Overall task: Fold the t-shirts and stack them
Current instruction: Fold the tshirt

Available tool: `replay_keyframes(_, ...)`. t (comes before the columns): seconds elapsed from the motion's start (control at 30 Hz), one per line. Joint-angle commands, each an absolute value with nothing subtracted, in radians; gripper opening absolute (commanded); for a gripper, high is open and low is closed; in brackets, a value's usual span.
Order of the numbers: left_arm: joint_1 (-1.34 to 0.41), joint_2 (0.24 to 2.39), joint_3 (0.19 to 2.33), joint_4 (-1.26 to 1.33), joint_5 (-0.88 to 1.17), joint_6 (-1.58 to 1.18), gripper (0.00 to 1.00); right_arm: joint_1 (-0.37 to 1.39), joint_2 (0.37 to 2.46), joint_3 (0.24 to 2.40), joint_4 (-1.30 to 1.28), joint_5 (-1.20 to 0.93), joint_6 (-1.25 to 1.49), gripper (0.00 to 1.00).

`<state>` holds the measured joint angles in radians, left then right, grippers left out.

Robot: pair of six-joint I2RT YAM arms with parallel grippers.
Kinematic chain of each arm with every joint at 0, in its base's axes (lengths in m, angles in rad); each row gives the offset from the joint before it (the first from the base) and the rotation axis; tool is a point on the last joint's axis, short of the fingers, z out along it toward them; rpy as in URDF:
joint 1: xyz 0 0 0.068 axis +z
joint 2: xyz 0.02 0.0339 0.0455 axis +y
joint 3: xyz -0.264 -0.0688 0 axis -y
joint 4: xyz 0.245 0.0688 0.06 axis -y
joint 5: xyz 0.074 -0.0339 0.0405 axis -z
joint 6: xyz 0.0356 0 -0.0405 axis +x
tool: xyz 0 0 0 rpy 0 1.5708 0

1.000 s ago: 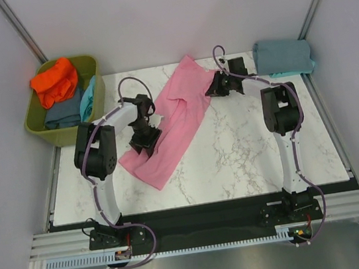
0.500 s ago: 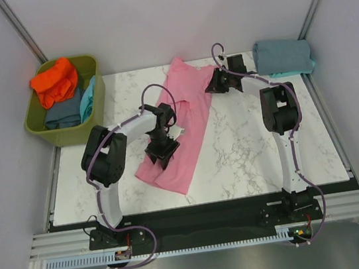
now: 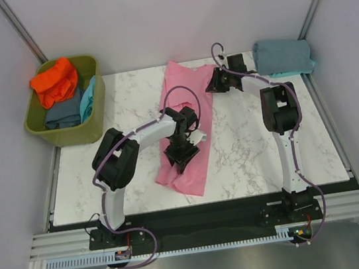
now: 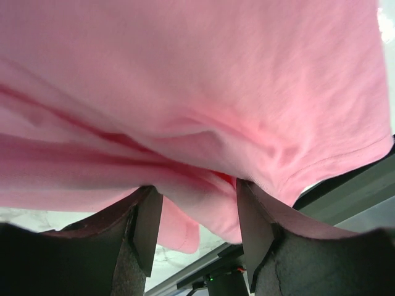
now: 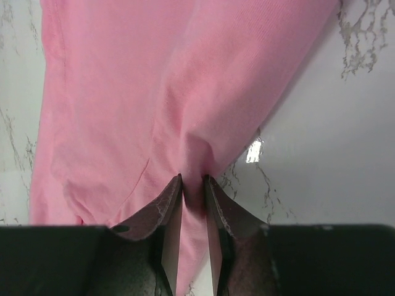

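Marble table [image 3: 254, 144] holds your pink t-shirt [image 3: 188, 100]: left gripper [image 4: 194, 192] clamps a bunched fold, right gripper [image 5: 192, 185] pinches its edge tightly.

Pink tee [image 3: 188, 76] rumpled long strip, ctr, grey-blue tee [image 3: 282, 56] folded far R, orange tee [image 3: 55, 82] bunched far L

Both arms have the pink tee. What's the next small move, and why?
Probably draw the left gripper a little toward the table's near edge to tauten the pink tee: the right gripper pinches its far end, and cloth bunches in folds at the left jaws.
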<state>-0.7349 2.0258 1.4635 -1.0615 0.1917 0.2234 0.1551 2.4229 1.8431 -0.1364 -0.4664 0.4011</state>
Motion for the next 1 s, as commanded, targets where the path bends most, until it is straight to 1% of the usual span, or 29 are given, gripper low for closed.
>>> replay_keyframes(0.0,-0.772,2.062,1.537,-1.049,0.227,0.195,0.58,0.158,2.419,1.899,-0.132,-0.454,0.374,0.29)
replay_keyframes(0.23,-0.836,2.108,1.595,-1.054,0.222,0.19,0.58,0.16,2.47,1.983,-0.129,-0.428,0.356,0.3)
replay_keyframes(0.5,-0.861,2.039,1.505,-1.032,0.17,0.199,0.58,0.161,2.51,2.034,-0.101,-0.416,0.37,0.31)
replay_keyframes(0.6,-0.868,2.025,1.494,-1.034,0.146,0.206,0.58,0.163,2.543,2.071,-0.095,-0.408,0.377,0.29)
replay_keyframes(0.7,-0.873,2.016,1.493,-1.038,0.124,0.212,0.59,0.161,2.569,2.106,-0.087,-0.397,0.371,0.26)
replay_keyframes(0.73,-0.874,2.002,1.491,-1.039,0.12,0.212,0.59,0.163,2.579,2.115,-0.087,-0.393,0.37,0.23)
replay_keyframes(0.97,-0.88,1.957,1.445,-1.039,0.12,0.212,0.59,0.163,2.602,2.186,-0.08,-0.37,0.347,0.23)
